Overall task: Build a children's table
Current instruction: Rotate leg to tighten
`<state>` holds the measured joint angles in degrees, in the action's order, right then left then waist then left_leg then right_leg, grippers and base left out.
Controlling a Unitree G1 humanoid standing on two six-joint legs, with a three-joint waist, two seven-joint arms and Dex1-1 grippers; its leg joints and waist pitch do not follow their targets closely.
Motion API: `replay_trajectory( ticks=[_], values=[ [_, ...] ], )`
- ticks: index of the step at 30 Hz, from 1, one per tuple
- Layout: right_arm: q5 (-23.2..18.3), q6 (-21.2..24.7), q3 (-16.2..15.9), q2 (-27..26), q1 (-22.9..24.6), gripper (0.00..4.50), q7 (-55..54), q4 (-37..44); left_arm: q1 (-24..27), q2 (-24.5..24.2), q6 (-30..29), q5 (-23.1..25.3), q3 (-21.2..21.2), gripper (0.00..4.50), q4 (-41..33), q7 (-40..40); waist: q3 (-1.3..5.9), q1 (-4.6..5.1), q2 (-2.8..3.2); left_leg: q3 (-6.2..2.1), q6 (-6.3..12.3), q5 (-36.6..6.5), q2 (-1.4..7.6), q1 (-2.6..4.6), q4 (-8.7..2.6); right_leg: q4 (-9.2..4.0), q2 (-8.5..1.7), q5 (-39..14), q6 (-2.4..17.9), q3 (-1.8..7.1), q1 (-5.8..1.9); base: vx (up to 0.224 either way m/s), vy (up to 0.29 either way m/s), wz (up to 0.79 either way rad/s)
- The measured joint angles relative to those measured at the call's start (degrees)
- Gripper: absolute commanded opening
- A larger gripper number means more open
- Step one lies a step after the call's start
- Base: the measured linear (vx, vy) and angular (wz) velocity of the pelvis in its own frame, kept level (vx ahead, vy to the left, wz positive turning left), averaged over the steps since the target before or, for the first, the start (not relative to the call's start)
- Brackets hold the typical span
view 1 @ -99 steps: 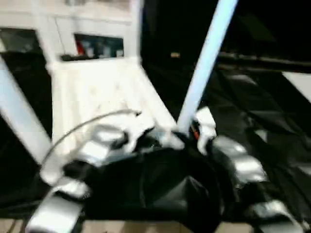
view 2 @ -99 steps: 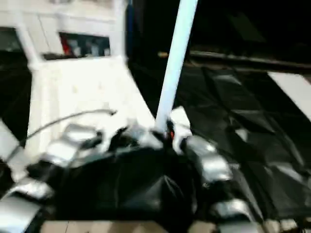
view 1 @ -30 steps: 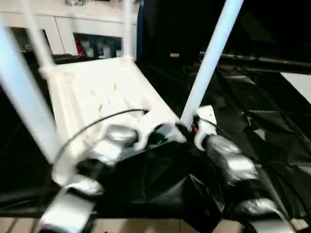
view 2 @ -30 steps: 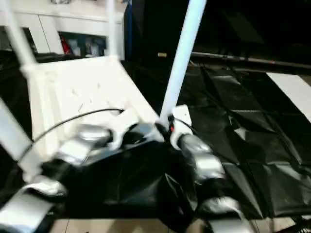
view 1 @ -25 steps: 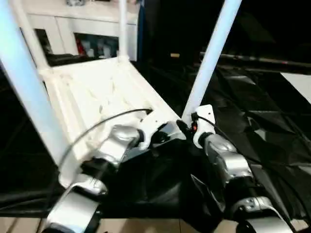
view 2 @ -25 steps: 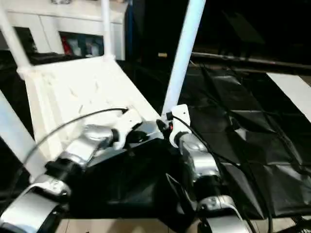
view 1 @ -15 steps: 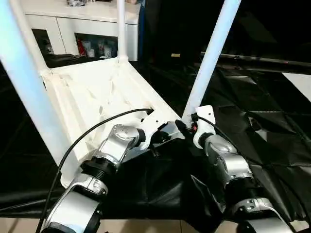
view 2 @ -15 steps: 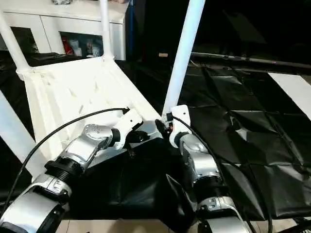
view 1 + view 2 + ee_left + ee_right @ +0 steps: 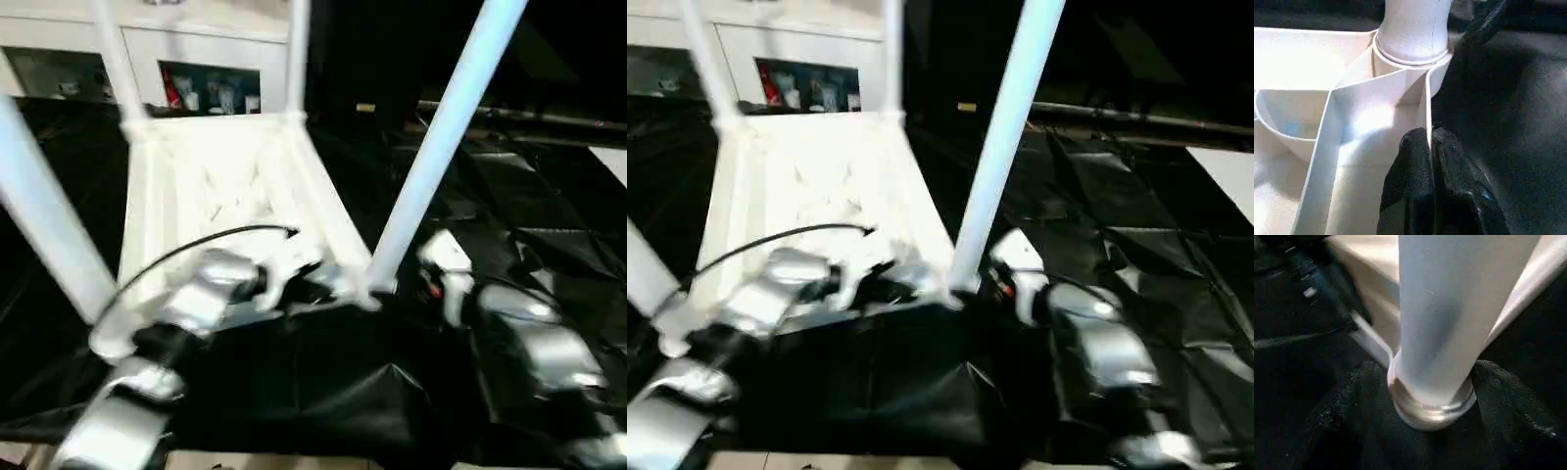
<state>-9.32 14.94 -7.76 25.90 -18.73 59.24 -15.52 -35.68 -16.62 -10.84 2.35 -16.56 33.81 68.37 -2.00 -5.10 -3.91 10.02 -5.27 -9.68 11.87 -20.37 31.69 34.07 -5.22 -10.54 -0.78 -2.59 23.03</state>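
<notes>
The tabletop (image 9: 220,191) lies upside down on the black-draped work table (image 9: 549,196), left of centre and running from near to far; it is the biggest piece, white moulded plastic with a ribbed underside, and I judge it light and stiff but bulky. Its thin rim is the natural place to take hold. The rim looks smooth and might slip from a narrow pinch.

Four white tube legs stand up from the corner sockets. The near right leg (image 9: 1004,137) sits in its round socket (image 9: 1413,54); it looks rigid and smooth, best gripped low, close to the socket, where it has least leverage.

The left gripper (image 9: 1431,152) is clenched on the near rim wall, one finger either side. The right gripper (image 9: 446,269) hangs just right of that leg's foot, its jaws apart and grasping nothing
</notes>
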Motion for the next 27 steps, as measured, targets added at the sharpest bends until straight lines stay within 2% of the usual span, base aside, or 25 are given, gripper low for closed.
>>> replay_trajectory(
  ticks=[6,15,23,27],
  values=[
    [-0.4,1.1,-1.6,3.3,0.2,3.15,5.5,0.9,1.2,-1.6,-0.2,-0.6,0.0,0.0,-2.1,2.3,-0.08,0.14,-0.14,0.01,0.0,0.0,0.0,-0.04,0.08,0.02,-0.02,0.0,0.0,0.01,0.02,0.0,0.0,0.0],
    [-1.0,2.0,-2.7,6.2,1.0,3.15,8.2,2.2,2.8,-3.3,-1.9,-1.6,-0.1,0.0,-5.4,5.8,-0.13,0.0,-0.21,0.15,0.11,-0.1,0.01,-0.15,0.16,0.03,-0.02,0.0,0.0,0.01,0.09,0.0,0.0,0.0],
    [-1.6,2.0,-2.7,6.2,1.2,3.15,8.2,3.2,3.1,-4.0,-1.9,-2.0,-0.5,0.0,-5.8,6.6,-0.14,0.01,-0.23,0.15,0.1,-0.1,0.01,-0.15,0.31,0.14,-0.03,0.0,0.0,0.02,0.08,0.0,0.0,0.0],
    [-4.1,3.3,-1.6,5.1,1.2,3.15,7.8,4.7,3.5,-4.4,-1.9,-2.1,-0.7,0.0,-6.4,7.1,-0.13,-0.03,-0.23,0.15,0.11,-0.1,0.02,-0.14,0.32,0.15,-0.03,0.0,0.0,0.01,0.08,0.0,0.0,0.0]
  ],
)
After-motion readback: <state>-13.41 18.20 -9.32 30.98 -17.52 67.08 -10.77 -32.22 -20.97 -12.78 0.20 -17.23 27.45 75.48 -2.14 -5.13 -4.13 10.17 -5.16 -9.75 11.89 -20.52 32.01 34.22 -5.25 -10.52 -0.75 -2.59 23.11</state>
